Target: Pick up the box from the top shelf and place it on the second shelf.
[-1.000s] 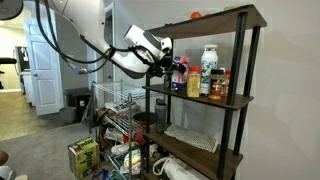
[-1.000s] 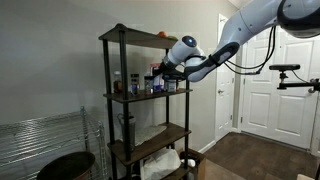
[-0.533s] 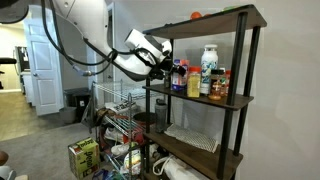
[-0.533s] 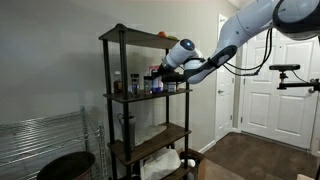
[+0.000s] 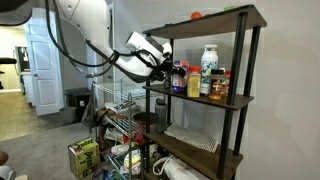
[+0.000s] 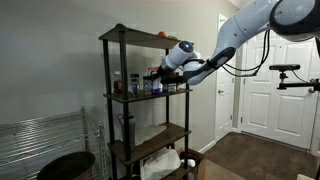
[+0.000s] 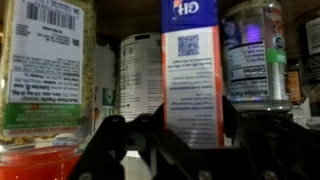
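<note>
The box (image 7: 192,80), a blue and white carton with red-orange edges, stands upright between my gripper's (image 7: 193,118) two dark fingers in the wrist view; the fingers press its sides. In both exterior views my gripper (image 5: 170,68) (image 6: 160,78) reaches in over the front edge of the second shelf (image 5: 215,100) (image 6: 130,97), holding the box (image 5: 179,76) among the bottles there. The top shelf (image 5: 220,15) (image 6: 140,35) carries only a small orange object (image 5: 196,15) and a small green one.
A tall white bottle with a blue label (image 5: 208,62) and jars (image 5: 219,85) crowd the second shelf; bottles (image 7: 45,70) (image 7: 255,55) flank the box closely. A yellow-green box (image 5: 82,157) and a wire rack (image 5: 120,110) stand beside the unit. A black bin (image 6: 70,165) sits low.
My gripper with the box has stayed almost still among the bottles on the second shelf. The bottles have not moved.
</note>
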Tool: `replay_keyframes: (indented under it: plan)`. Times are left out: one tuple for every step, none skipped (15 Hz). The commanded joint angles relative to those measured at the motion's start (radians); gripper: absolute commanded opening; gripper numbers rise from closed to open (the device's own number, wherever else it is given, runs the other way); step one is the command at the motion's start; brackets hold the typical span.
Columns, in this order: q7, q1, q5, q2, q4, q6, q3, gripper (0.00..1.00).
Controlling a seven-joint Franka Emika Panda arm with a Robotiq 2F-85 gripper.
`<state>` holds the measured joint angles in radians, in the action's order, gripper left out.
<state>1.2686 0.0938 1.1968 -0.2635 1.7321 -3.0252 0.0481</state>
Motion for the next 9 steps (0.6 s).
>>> replay_keyframes:
  plan:
    - [0.065,-0.019,0.051,-0.007,-0.036,0.009,-0.026,0.23]
    - [0.065,-0.023,0.050,-0.007,-0.036,0.009,-0.030,0.23]
    - [0.065,-0.025,0.047,-0.008,-0.036,0.009,-0.033,0.23]
    - [0.067,-0.027,0.048,-0.008,-0.036,0.008,-0.035,0.23]
    - [0.069,-0.029,0.047,-0.008,-0.036,0.008,-0.039,0.23]
    - [0.071,-0.032,0.047,-0.008,-0.037,0.008,-0.042,0.23]
    - [0.074,-0.035,0.047,-0.008,-0.037,0.009,-0.046,0.23]
    - [0.075,-0.036,0.044,-0.009,-0.037,0.008,-0.048,0.23]
    - [0.074,-0.035,0.031,-0.007,-0.032,0.012,-0.046,0.56]
